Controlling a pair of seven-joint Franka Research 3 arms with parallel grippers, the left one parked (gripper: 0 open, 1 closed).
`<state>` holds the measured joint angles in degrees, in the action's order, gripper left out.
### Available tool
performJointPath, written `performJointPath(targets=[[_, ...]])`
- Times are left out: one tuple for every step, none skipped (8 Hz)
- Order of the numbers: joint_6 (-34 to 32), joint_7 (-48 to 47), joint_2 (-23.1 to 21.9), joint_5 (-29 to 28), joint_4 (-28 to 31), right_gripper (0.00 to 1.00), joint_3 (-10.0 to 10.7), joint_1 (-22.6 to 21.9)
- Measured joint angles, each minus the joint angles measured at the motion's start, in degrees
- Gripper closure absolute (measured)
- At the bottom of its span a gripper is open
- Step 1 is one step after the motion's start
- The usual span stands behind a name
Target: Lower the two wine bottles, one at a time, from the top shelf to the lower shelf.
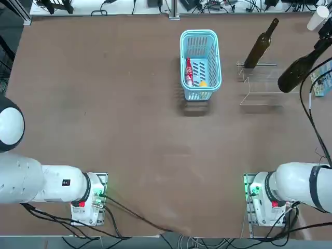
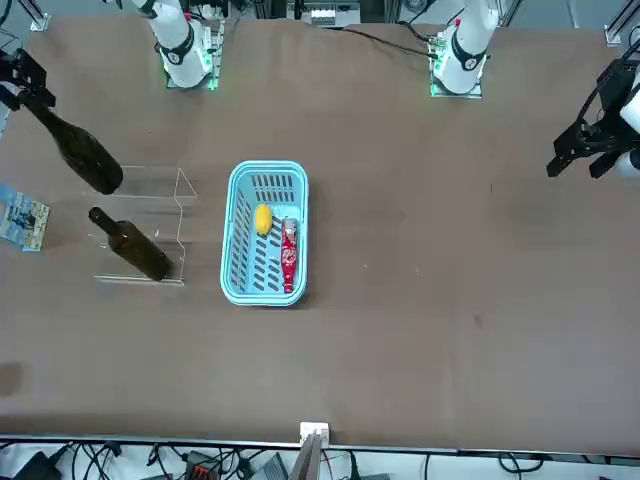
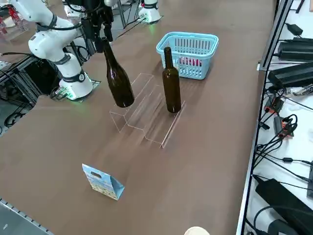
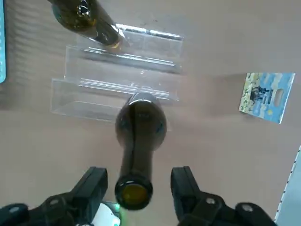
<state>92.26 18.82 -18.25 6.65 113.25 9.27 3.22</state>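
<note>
My right gripper (image 3: 100, 35) is shut on the neck of one dark wine bottle (image 3: 119, 83) and holds it in the air, slightly tilted, over the side of the clear acrylic stand (image 3: 145, 116) nearer the arm. In the wrist view that wine bottle (image 4: 140, 126) hangs between the gripper (image 4: 138, 178) fingers, its base over the stand's (image 4: 89, 96) nearer tier. The second wine bottle (image 3: 171, 81) stands upright on the tier farther from the arm. I cannot tell which tier is the higher one.
A light-blue basket (image 1: 199, 35) with a red bottle and a yellow item sits left of the stand (image 1: 262, 97). A small blue printed packet (image 3: 102, 182) stands on the table beyond the stand's right end. A white cup (image 1: 317, 18) sits at the far right corner.
</note>
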Motion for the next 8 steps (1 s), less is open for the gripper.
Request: performJointPath(targets=[[0.1, 0.1, 0.2, 0.0, 0.2, 0.19, 0.0, 0.2], [0.1, 0.1, 0.4, 0.0, 0.3, 0.21, 0.0, 0.2], [0.1, 0.1, 0.5, 0.0, 0.4, 0.23, 0.0, 0.2], [0.1, 0.1, 0.6, 0.0, 0.4, 0.25, 0.0, 0.2], [0.2, 0.2, 0.6, 0.0, 0.4, 0.27, 0.0, 0.2], [0.3, 0.2, 0.6, 0.0, 0.4, 0.29, 0.0, 0.2], [0.3, 0.2, 0.6, 0.0, 0.4, 0.32, 0.0, 0.2], [0.3, 0.2, 0.6, 0.0, 0.4, 0.38, 0.0, 0.2]])
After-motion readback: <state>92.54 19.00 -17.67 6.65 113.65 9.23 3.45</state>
